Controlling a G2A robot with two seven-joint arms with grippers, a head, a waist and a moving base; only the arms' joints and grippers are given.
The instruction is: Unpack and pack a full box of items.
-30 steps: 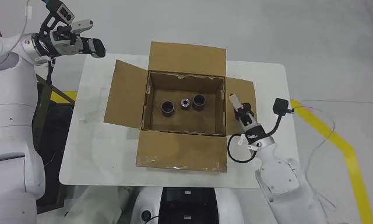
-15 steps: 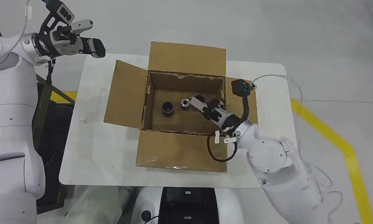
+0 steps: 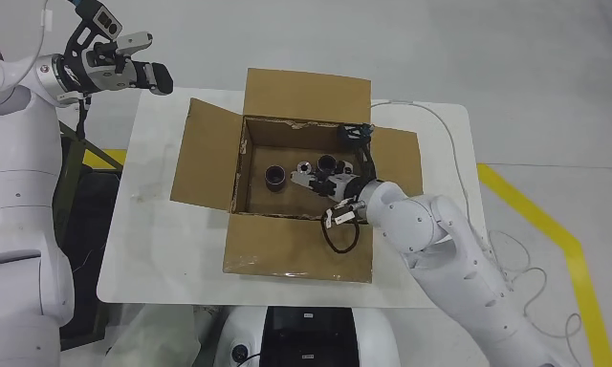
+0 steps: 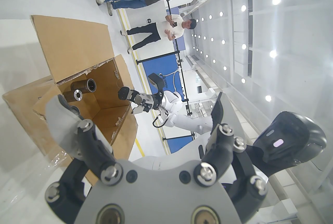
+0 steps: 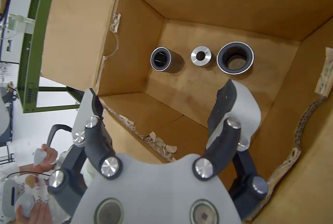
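An open cardboard box [image 3: 296, 248] sits mid-table with its flaps spread. On its floor stand a dark metal sleeve [image 3: 275, 178] [image 5: 164, 59], a small silver bushing [image 3: 304, 168] [image 5: 201, 56] and a wider dark ring [image 3: 327, 163] [image 5: 235, 57] in a row. My right gripper [image 3: 308, 181] [image 5: 160, 91] hangs open inside the box, above the floor and just short of the row, holding nothing. My left gripper [image 3: 158, 77] [image 4: 138, 100] is raised over the table's far left corner, open and empty. The left wrist view shows the box [image 4: 72, 40] from the side.
The box's far flap overhangs the white table's far edge. A green metal frame [image 5: 39, 35] stands off the table's left edge. A cable [image 3: 421, 109] from the right arm trails over the table's far right part.
My right arm swung from the table's right side over the box wall and into the box, ending near the middle of the row. The left arm has not moved.
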